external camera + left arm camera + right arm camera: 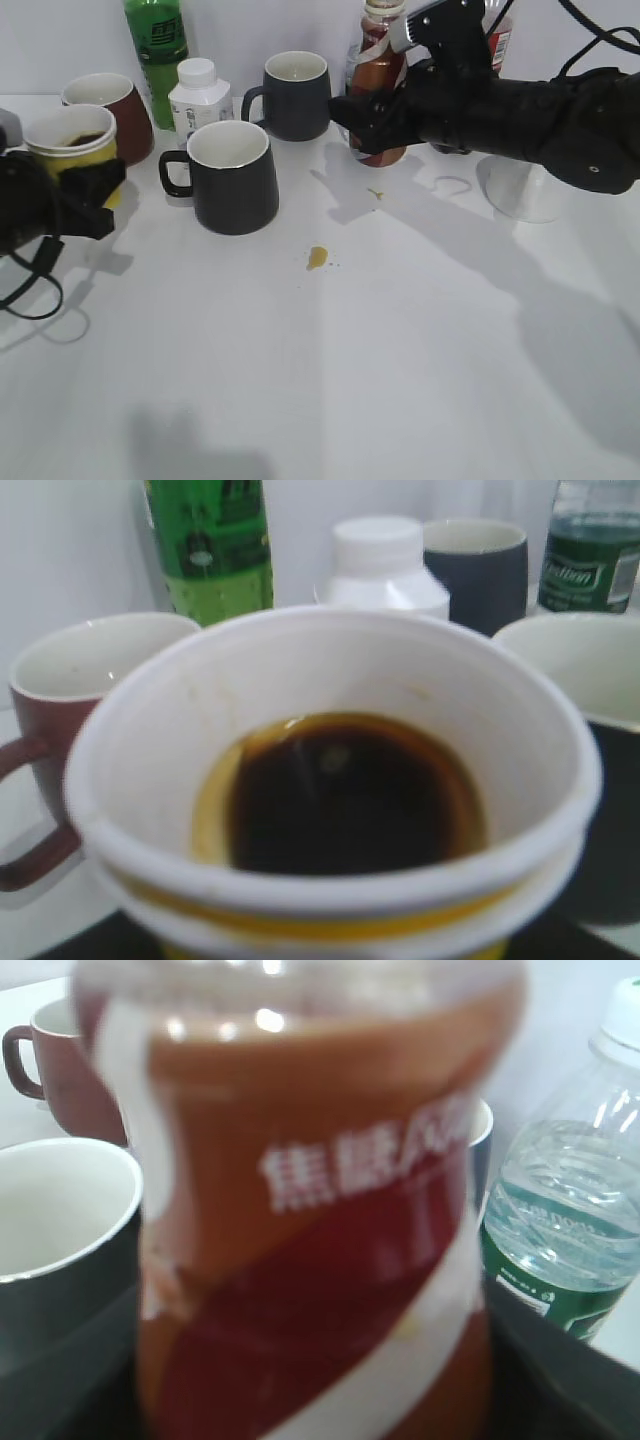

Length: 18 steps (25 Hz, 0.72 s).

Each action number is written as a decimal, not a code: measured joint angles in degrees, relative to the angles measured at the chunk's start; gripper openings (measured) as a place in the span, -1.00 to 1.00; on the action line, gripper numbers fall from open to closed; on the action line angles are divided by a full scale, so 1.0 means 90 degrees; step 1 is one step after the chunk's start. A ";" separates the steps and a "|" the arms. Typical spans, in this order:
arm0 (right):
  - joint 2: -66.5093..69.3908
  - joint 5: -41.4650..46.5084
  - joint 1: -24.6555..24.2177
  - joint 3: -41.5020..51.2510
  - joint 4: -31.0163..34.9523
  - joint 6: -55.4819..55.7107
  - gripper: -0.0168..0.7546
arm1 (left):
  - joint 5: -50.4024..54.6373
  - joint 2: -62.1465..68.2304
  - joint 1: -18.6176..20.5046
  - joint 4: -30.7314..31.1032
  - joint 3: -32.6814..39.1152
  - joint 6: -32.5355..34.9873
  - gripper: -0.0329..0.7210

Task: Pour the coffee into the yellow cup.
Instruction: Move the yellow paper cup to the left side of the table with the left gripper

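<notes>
2 dark mugs (233, 176) between yellow cup (72, 146), coffee bottle (380, 75).

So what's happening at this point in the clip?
The left gripper holds the yellow cup at the left edge of the table, and the cup already has dark coffee in it. The right gripper is wrapped around the coffee bottle, which stands upright at the back among the mugs. Two small brown spills lie on the table between them.
</notes>
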 joint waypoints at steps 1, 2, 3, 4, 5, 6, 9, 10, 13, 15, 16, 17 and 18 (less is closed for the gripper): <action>0.0000 0.0014 0.0000 0.0000 0.0002 0.0000 0.34 | -0.0081 0.0195 0.0004 -0.0016 -0.0060 0.0024 -0.02; 0.0000 0.0013 0.0000 0.0000 0.0015 0.0000 0.34 | -0.0176 0.0342 0.0004 -0.0028 -0.0127 0.0043 -0.02; 0.0000 0.0013 0.0000 0.0000 0.0020 0.0000 0.34 | -0.0253 0.0519 0.0004 -0.0061 -0.0242 0.0049 -0.02; 0.0000 0.0013 0.0000 0.0000 0.0020 0.0000 0.34 | -0.0315 0.0687 0.0004 -0.0100 -0.0335 0.0049 -0.02; 0.0000 0.0013 0.0000 0.0000 0.0020 0.0000 0.34 | -0.0344 0.0821 0.0004 -0.0172 -0.0421 0.0051 -0.02; 0.0000 0.0015 0.0000 0.0000 0.0020 0.0000 0.34 | -0.0361 0.0975 0.0004 -0.0222 -0.0518 0.0056 -0.02; 0.0000 0.0077 0.0000 0.0000 0.0020 0.0000 0.34 | -0.0395 0.1326 0.0007 -0.0275 -0.0706 0.0063 0.00; 0.0000 0.0111 0.0000 0.0000 0.0020 0.0000 0.34 | -0.0420 0.1425 0.0007 -0.0281 -0.0742 0.0063 0.02; 0.0000 0.0187 0.0000 0.0000 0.0020 0.0000 0.34 | -0.0510 0.1633 0.0007 -0.0262 -0.0777 0.0063 0.05; 0.0000 0.0186 0.0000 0.0000 0.0022 -0.0006 0.34 | -0.0530 0.1666 0.0007 -0.0201 -0.0777 0.0063 0.10; 0.0000 0.0186 0.0000 0.0000 0.0022 -0.0006 0.34 | -0.0544 0.1667 0.0007 -0.0149 -0.0777 0.0063 0.14; 0.0000 0.0186 0.0000 0.0000 0.0022 -0.0006 0.34 | -0.0557 0.1667 0.0007 -0.0076 -0.0777 0.0063 0.20; 0.0001 0.0186 0.0000 0.0000 0.0022 -0.0006 0.34 | -0.0571 0.1667 0.0007 -0.0039 -0.0777 0.0063 0.29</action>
